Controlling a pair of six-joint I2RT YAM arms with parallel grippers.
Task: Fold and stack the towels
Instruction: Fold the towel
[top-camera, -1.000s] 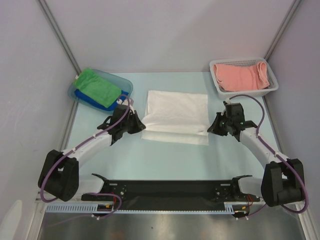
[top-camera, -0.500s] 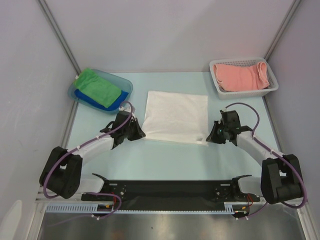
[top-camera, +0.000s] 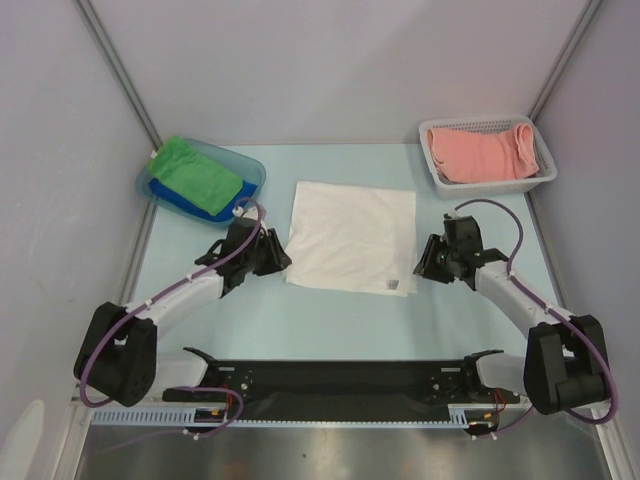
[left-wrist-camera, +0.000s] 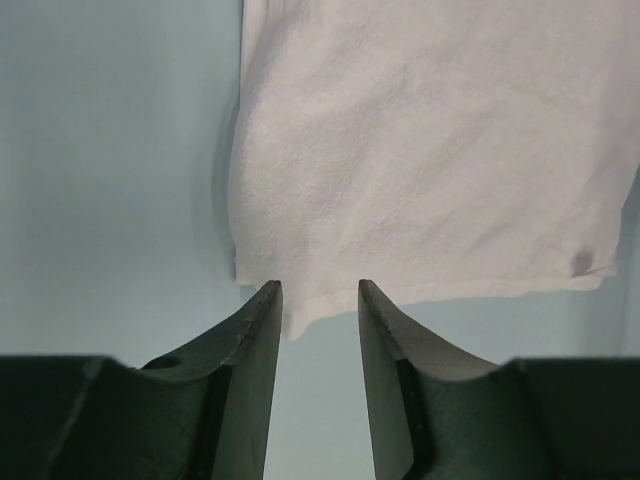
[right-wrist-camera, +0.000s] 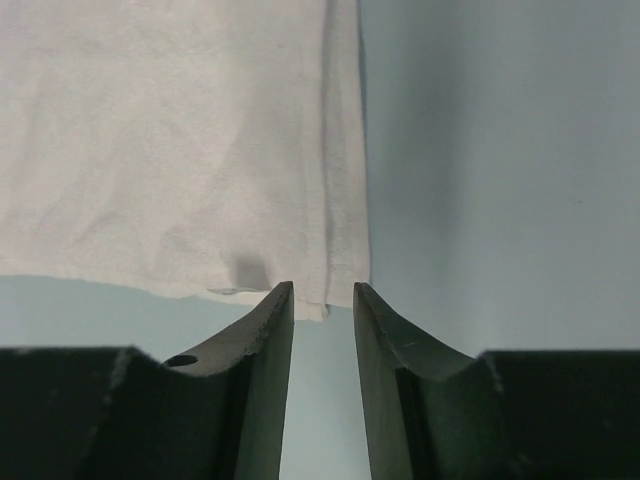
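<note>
1. Pincers first: the left pincer sits low over the bench, jaws apart and gripping nothing. Bare bench shows through the gap.
2. The right pincer is the same, with jaws apart at a narrower gap and nothing clamped.
3. The white towel lies flat mid-bench, between the two pincers. Its near-left corner pokes just into the gap at the left fingertips. Its near-right corner lies right at the right fingertips, slightly toward the left-hand finger in that wrist view.
4. The right edge seems to show a doubled layer, though I cannot say for sure.
5. Handling, as a judgement: terry this thin should be light, soft and limp. It will sag and drape once lifted, it is not fragile, and its nap should keep it from slipping out of a firm pinch.
6. The corners are the best places to hold it. Pinching both near corners together would keep the near edge straight, and any second layer should be caught in the same bite.
7. Both corners are already at the tips, so a short push forward and a squeeze looks like enough to take them.
8. Farther off, at far left, the tray holds a green towel lying on a blue towel.
9. At far right, the basket holds a pink towel, bunched rather than folded, so more work likely remains.
</note>
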